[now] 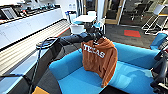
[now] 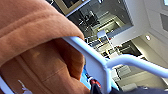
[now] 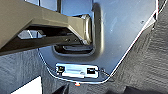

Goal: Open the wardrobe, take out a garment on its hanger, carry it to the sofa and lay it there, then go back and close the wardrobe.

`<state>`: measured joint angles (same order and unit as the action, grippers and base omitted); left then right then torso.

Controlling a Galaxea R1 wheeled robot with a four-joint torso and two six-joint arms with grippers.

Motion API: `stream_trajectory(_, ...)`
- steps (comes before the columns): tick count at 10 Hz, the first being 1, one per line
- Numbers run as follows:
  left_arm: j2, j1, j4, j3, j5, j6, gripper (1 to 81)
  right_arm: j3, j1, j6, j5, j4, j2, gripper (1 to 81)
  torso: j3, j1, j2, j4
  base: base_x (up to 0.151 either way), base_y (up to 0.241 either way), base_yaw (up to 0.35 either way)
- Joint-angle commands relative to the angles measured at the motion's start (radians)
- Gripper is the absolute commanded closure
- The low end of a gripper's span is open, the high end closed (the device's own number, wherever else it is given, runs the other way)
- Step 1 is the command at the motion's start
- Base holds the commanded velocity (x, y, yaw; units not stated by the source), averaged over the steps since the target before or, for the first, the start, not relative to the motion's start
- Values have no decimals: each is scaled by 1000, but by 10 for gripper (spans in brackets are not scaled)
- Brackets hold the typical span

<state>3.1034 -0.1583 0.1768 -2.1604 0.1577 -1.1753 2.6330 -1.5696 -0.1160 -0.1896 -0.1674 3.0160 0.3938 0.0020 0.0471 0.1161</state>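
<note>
While your left gripper (image 1: 96,35) pinches the top of the hanger (image 2: 100,65), you hold the garment (image 1: 100,58) up in the air over the sofa (image 1: 135,75), near its left arm. Through the left wrist camera, the hanger reads as a thin, smooth white bar that forks beside soft, folded orange fleece. From your head camera the garment is a burnt-orange hooded sweatshirt with white block lettering across the chest, its hood bunched at the top and one sleeve trailing down toward the seat. Beneath it the sofa is bright blue, smoothly upholstered, with a low rounded back and arms. The right gripper's jaws stand open. Dark carpet (image 1: 117,35) lies behind the sofa.
</note>
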Motion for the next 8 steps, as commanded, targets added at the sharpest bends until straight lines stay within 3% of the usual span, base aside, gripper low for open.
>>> stream_trajectory(1, 34, -148, 91, -15, -86, 17, 811, -4, -13, -4, 75, 0, 10, 10, 0, 0, 0, 0, 0, 0, 0)
stream_trajectory(5, 9, 68, 251, -24, -86, 17, 811, -4, -20, -7, 71, 3, 20, 10, 0, 0, 0, 0, 0, 0, 0)
stream_trajectory(8, -53, 148, 322, -25, -86, 17, 811, -4, -24, -11, 70, 3, 22, 10, 0, 0, 0, 0, 0, 0, 0)
